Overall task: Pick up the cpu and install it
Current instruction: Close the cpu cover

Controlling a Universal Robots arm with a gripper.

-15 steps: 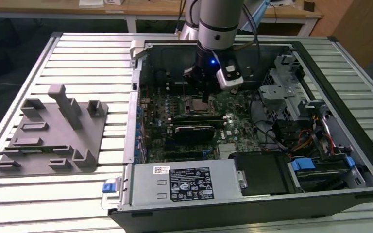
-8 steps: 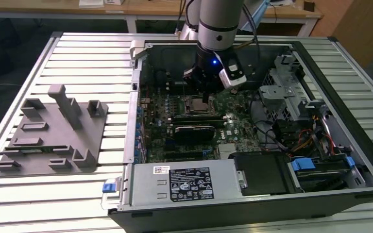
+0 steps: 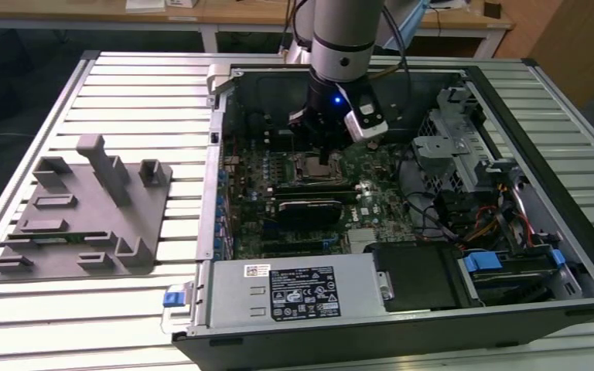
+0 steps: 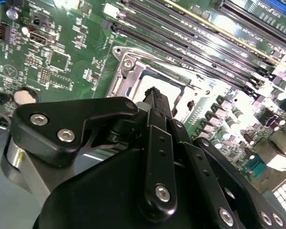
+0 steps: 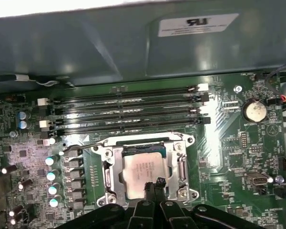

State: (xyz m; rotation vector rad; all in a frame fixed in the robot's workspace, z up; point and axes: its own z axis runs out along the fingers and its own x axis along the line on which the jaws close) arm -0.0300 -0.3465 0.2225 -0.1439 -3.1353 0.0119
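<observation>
The cpu [image 5: 144,168], a silvery square chip, lies flat inside the metal socket frame [image 5: 112,169] on the green motherboard [image 5: 229,157]. In the first wrist view my gripper [image 5: 154,184] hangs over the chip's near edge with its black fingertips pressed together and nothing between them. Whether the tips touch the chip I cannot tell. The second wrist view shows the cpu [image 4: 168,82] as a pale patch in the socket just beyond the gripper [image 4: 154,92]. In the exterior view the gripper [image 3: 323,158] reaches down into the open computer case, right over the socket frame [image 3: 305,165].
Several memory slots [image 5: 128,110] run beside the socket. The open computer case [image 3: 214,116] holds a power supply [image 3: 287,290], cables [image 3: 483,216] and a drive cage [image 3: 462,131]. A grey plastic fixture tray [image 3: 70,224] with upright posts stands at the exterior view's left.
</observation>
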